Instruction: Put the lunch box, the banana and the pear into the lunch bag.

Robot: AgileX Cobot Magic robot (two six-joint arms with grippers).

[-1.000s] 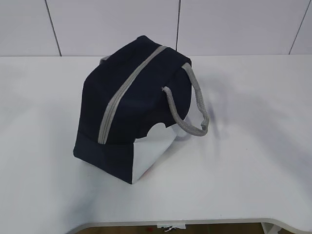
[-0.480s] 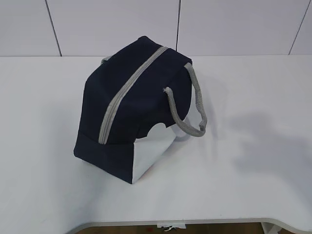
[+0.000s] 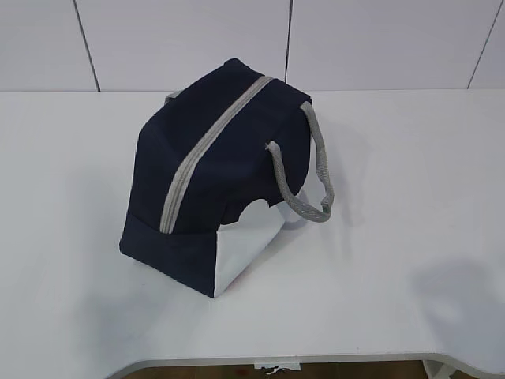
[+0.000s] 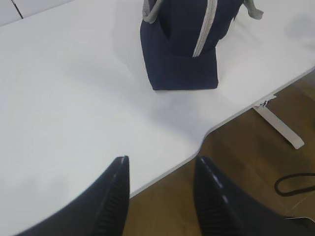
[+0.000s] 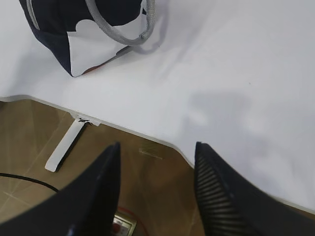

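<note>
well ahead of both half-open, empty hands, left hand (image 4: pixel 160 194) and right hand (image 5: pixel 157 184), the lunch bag (image 3: pixel 217 170) stands, seemingly zipped.

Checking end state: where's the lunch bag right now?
The lunch bag stands zipped shut left of centre on the white table in the exterior view, back from the front edge; both wrist views show it ahead of the open, empty grippers.

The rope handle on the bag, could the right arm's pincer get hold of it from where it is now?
Probably yes. The right pincer hangs open and empty past the table's near edge, and only bare white table lies between it and the grey rope handle, which loops out from the lunch bag on that side.
</note>
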